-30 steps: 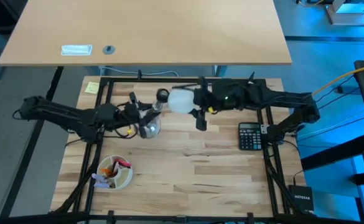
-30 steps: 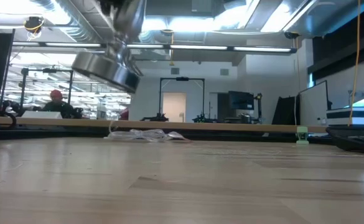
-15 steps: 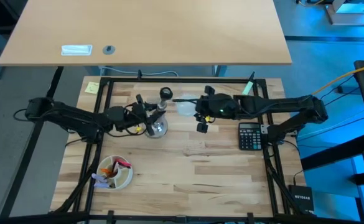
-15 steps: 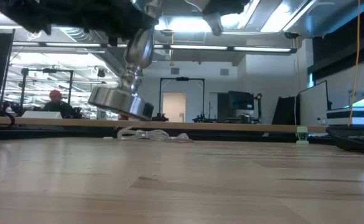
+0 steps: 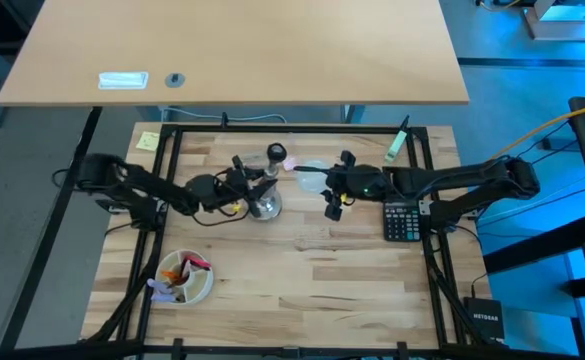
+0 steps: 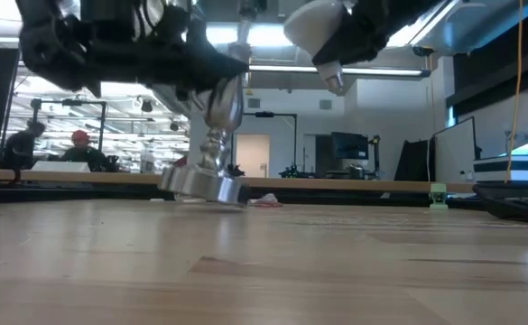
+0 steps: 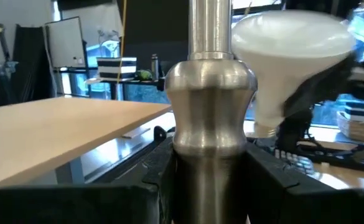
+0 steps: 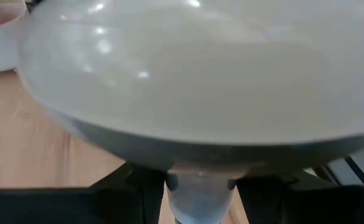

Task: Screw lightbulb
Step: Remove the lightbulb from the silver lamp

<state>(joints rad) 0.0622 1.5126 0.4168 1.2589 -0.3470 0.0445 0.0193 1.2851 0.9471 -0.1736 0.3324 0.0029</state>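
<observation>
you are working with both arms near the middle of the wooden table, and each one is doing half of a two-part job. your left gripper is reaching in from nine o'clock and its fingers are clamped around the narrow stem of the silvery stand; in the left wrist view the polished column is sitting squarely between the two dark fingers. the stand's base is touching the tabletop at one edge and looks slightly tilted in the low view, so it seems you are gripping the stem to set the stand down on the table. your right gripper is coming in from three o'clock with its fingers closed on the neck of the lightbulb, the white globe filling the right wrist view and the screw base pointing away from the wrist. the bulb is hanging in the air just beside the stand's black socket top, at about its four o'clock seen from above, near but not touching it. it is being held by the neck, probably so that the wrist can spin it once the threads are meeting the socket. a calculator is lying at three o'clock and a bowl of small items at seven o'clock, both well apart from the work.
</observation>
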